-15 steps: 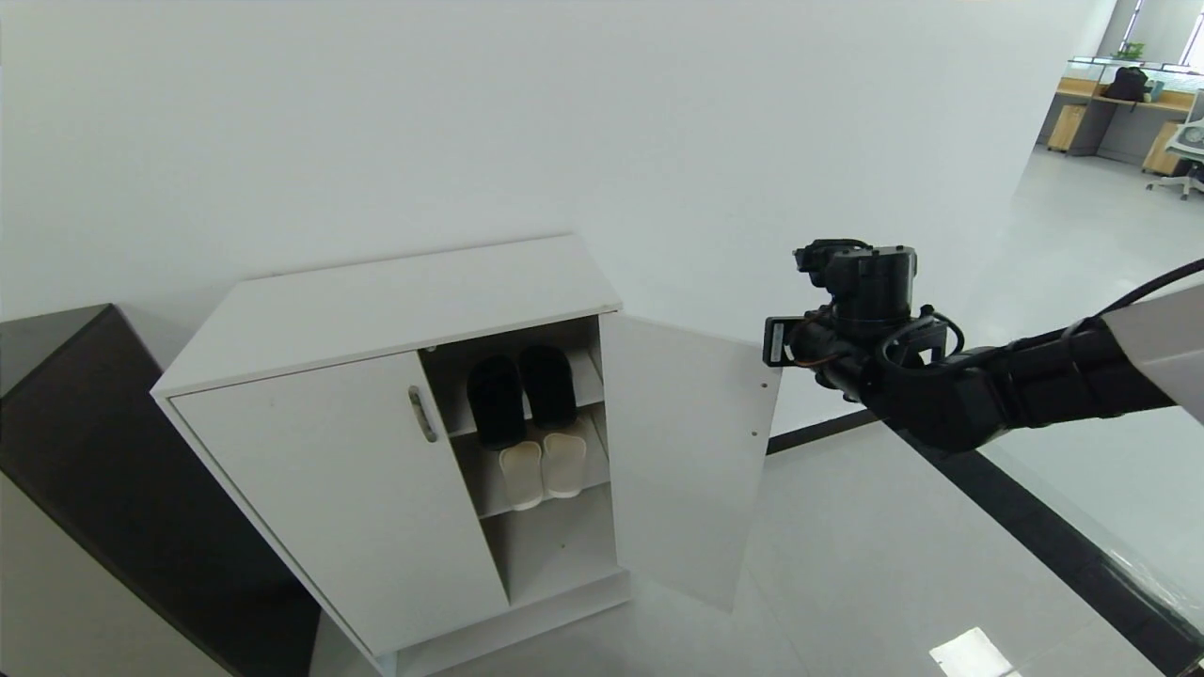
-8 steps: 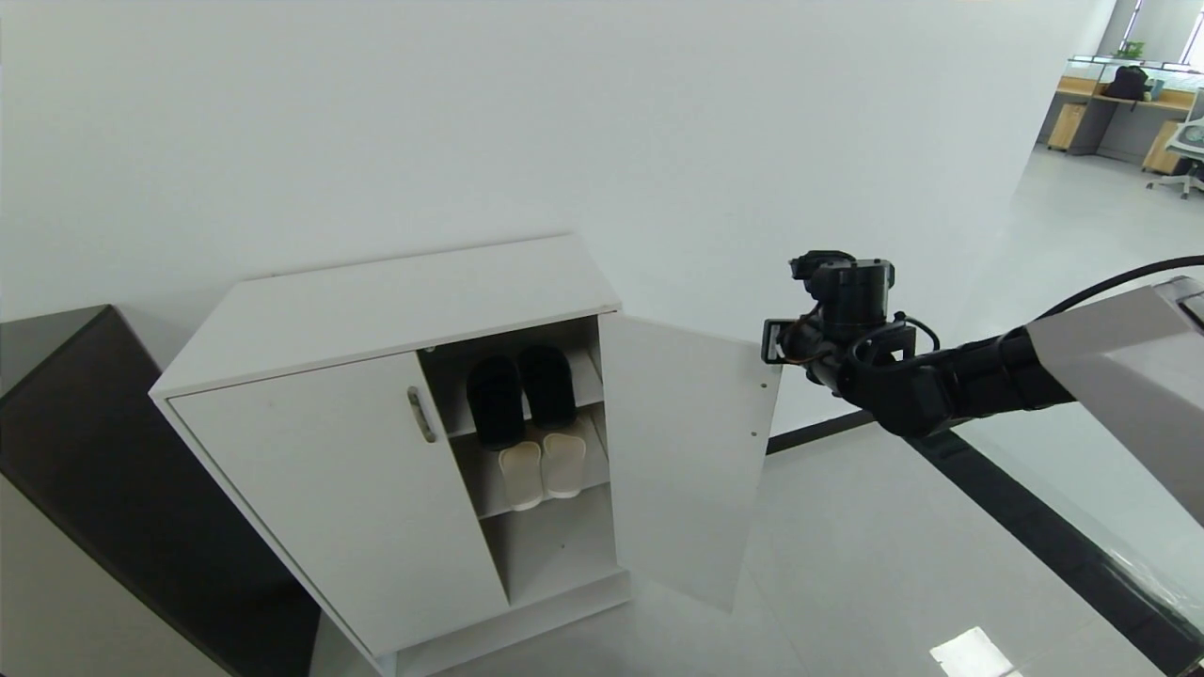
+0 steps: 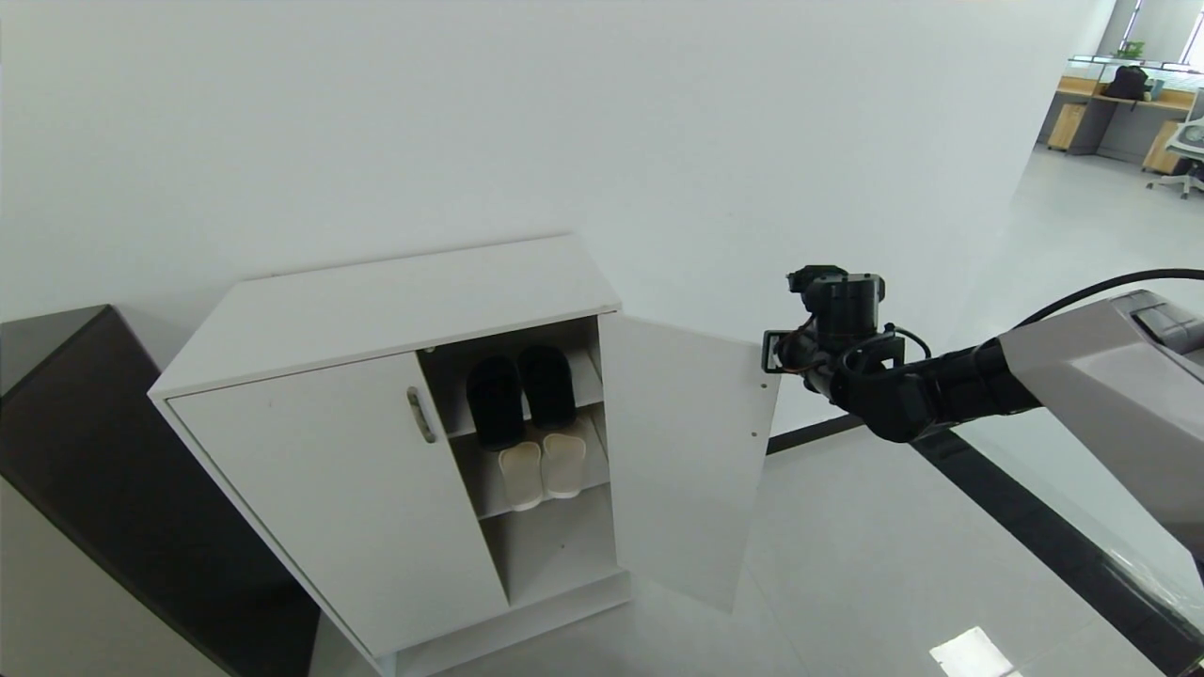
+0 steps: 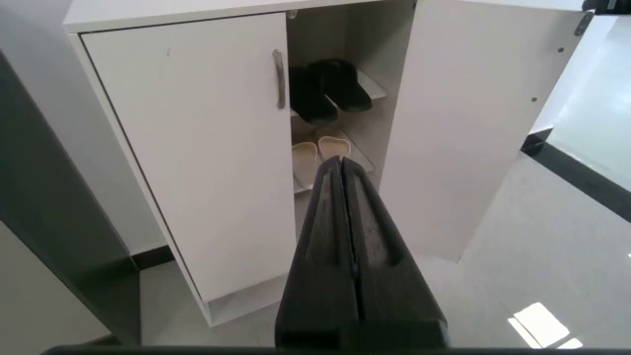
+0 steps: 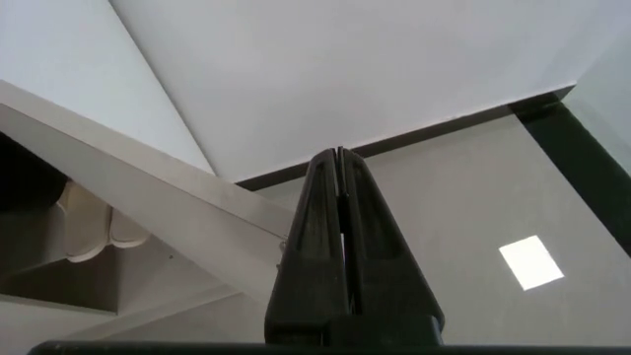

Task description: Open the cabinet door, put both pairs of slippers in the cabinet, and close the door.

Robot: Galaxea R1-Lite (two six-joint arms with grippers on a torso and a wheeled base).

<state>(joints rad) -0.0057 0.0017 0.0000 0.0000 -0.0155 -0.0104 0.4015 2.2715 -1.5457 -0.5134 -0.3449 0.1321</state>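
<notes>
right gripper (image 3: 771,350) clenched empty at cabinet door (image 3: 691,451) 2 o'clock edge | left gripper (image 4: 342,163) clenched empty | risk: push slips off edge, door left ajar

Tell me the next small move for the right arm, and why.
Probably press the right gripper against the open door near its free edge and start swinging it toward the cabinet. The black slippers and white slippers both sit on shelves inside, the door stands wide open, and the shut fingers are right beside its top corner.
</notes>
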